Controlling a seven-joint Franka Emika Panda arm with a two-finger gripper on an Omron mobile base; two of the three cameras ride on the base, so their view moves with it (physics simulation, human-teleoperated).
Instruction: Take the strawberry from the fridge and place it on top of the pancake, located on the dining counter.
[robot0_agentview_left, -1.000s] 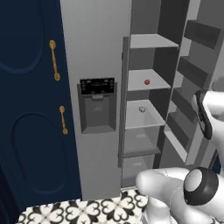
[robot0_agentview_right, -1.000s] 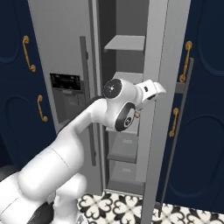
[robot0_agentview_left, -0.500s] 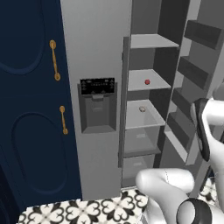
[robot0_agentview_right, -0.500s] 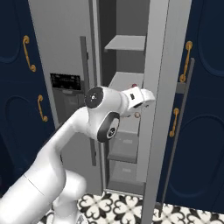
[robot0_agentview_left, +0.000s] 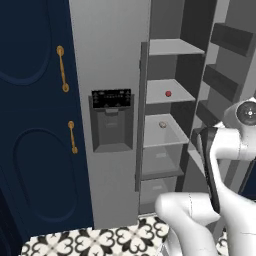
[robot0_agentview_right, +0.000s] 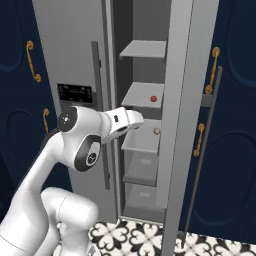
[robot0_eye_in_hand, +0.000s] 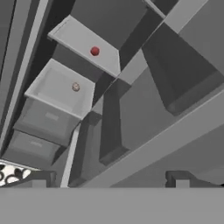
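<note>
The tall light-grey fridge (robot0_agentview_left: 115, 55) stands with its right door open. The tiny tan-pink strawberry (robot0_agentview_left: 162, 124) lies near the middle of its third grey shelf (robot0_agentview_right: 142, 142). The two-finger gripper (robot0_eye_in_hand: 109, 177) holds nothing, its jaws spread wide, well apart from the strawberry.

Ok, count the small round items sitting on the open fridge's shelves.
2: a red ball on an upper shelf, and the strawberry on the shelf just below. Others may be hidden deeper inside.
</note>
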